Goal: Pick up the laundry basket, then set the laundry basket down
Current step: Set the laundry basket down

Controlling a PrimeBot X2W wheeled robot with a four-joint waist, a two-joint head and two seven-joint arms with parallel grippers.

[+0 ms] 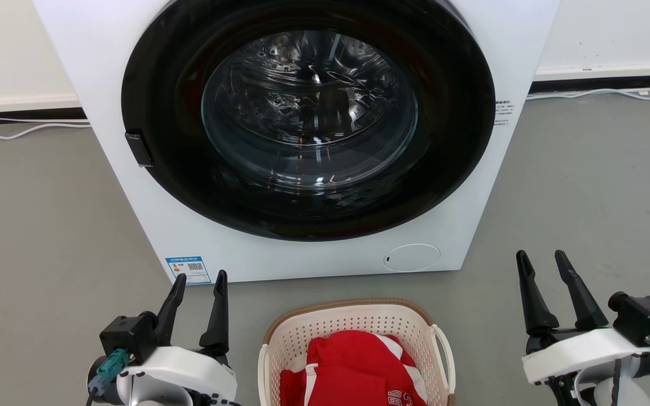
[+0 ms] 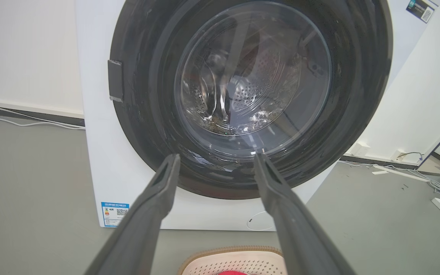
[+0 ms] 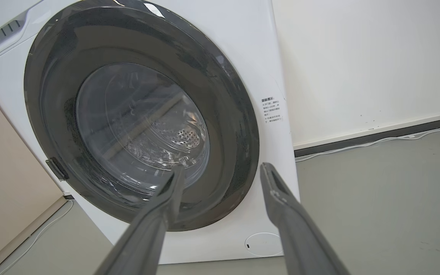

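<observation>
The basket (image 1: 359, 322) sits on the floor (image 1: 48, 225) between the left gripper (image 1: 201, 277) and right gripper (image 1: 540, 255), apart from both. Both jaws are spread, holding nothing

Bright even light, sharp focus, highlights glinting on the round dark glass washer door (image 1: 309, 107) at 12 o'clock, wide-angle bending at wrist-view edges
</observation>
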